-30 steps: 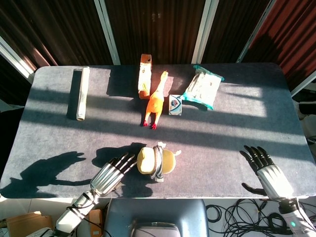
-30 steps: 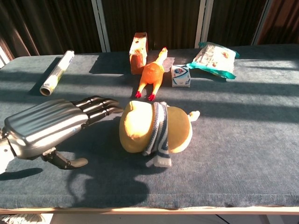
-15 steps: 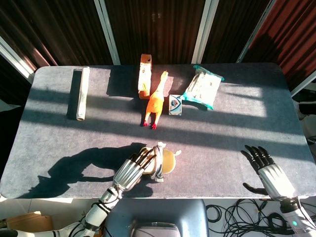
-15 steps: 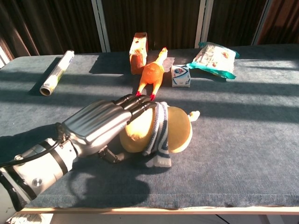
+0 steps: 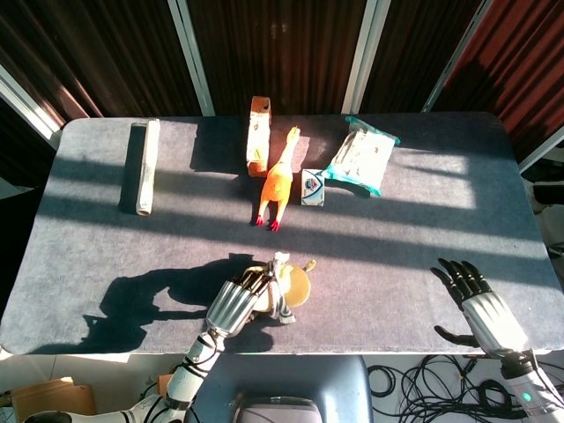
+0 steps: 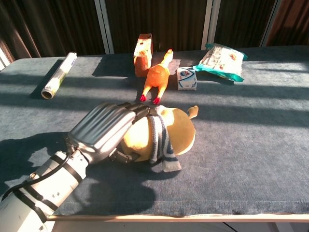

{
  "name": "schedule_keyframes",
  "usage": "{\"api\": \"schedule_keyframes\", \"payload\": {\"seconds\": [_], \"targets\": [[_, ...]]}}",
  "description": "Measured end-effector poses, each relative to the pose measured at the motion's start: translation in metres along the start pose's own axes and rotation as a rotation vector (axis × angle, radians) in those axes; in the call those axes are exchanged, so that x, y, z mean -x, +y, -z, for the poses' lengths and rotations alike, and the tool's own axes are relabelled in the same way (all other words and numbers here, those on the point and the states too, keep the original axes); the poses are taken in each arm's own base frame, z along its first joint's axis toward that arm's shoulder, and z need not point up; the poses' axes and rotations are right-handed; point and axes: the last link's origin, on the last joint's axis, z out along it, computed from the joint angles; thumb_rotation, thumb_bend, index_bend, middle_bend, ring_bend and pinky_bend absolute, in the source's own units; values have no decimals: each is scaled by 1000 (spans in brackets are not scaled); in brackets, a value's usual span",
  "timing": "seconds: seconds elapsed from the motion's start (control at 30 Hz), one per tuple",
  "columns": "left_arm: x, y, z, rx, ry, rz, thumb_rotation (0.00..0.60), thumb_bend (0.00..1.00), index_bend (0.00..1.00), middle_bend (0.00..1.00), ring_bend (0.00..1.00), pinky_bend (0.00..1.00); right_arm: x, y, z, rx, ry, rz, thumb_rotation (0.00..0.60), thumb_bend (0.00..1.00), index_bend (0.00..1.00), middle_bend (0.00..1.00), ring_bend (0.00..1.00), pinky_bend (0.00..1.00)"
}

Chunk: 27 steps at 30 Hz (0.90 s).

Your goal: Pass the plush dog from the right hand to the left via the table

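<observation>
The plush dog (image 5: pixel 291 285) (image 6: pixel 176 133), tan with a striped blue-and-white scarf, lies near the table's front edge at the centre. My left hand (image 5: pixel 236 301) (image 6: pixel 104 129) covers the dog's head end, fingers curled over it and gripping it. The dog is tilted, its far end lifted slightly. My right hand (image 5: pixel 480 308) hangs at the front right corner of the table, fingers spread, holding nothing, well away from the dog. The chest view does not show the right hand.
At the back of the grey table (image 5: pixel 423 238) stand a rubber chicken (image 5: pixel 278 182), an orange carton (image 5: pixel 258 134), a small white box (image 5: pixel 313 187) and a teal snack bag (image 5: pixel 361 155). A rolled sheet (image 5: pixel 142 166) lies at the back left.
My left hand slid right from beside the dog onto its head and closed its fingers around it. The dog has shifted and tilted. The right hand has barely moved.
</observation>
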Motion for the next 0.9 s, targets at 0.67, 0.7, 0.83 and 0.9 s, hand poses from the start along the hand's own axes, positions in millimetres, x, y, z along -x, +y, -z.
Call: {"api": "schedule_keyframes", "payload": {"seconds": [0.67,0.7,0.83,0.9], "targets": [[-49,-88,12,-131,127,-85,600,260,789,888,879,860,3,-1,-1,14,-28,29,600,89,0,0,0,31],[-51,-100,15,-149,122,-107,600,259,789,887,877,858,3,-1,-1,14,-28,30,600,89,0,0,0,31],[-51,-135,28,-221,80,-144,600,258,789,880,870,848,4,-2,-1,12,-29,35,600,90,0,0,0,30],[-48,-148,37,-258,43,-126,600,258,787,875,864,840,5,-3,-1,11,-33,39,600,90,0,0,0,30]]}}
